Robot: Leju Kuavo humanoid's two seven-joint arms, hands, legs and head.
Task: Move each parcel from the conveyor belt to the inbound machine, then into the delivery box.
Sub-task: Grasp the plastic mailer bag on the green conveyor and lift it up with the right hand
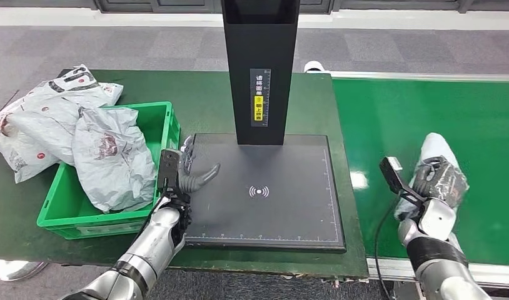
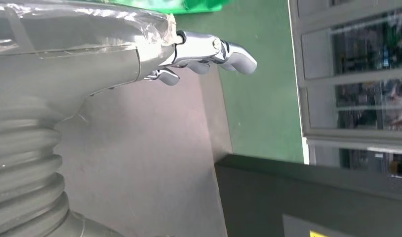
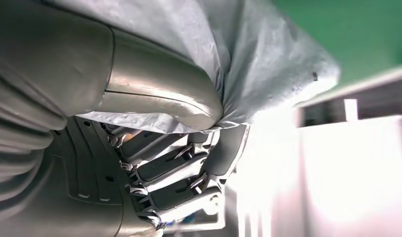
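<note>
A grey-white parcel [image 1: 438, 164] is held up above the green conveyor belt [image 1: 427, 112] at the right. My right hand [image 1: 434, 182] grips it, and in the right wrist view the thumb and fingers [image 3: 179, 168] close around the parcel's plastic [image 3: 268, 59]. The black inbound machine [image 1: 264, 194] stands in the middle, its flat plate bare. My left hand [image 1: 191, 176] hovers over the plate's left edge with fingers [image 2: 228, 52] apart, holding nothing. The green delivery box [image 1: 149, 119] on the left holds grey parcels [image 1: 108, 156].
Several more grey parcels [image 1: 39, 119] lie piled on the green table behind and left of the box. The machine's tall black column [image 1: 260, 69] rises over the plate's far side. Glass-fronted cabinets [image 2: 357, 79] show in the left wrist view.
</note>
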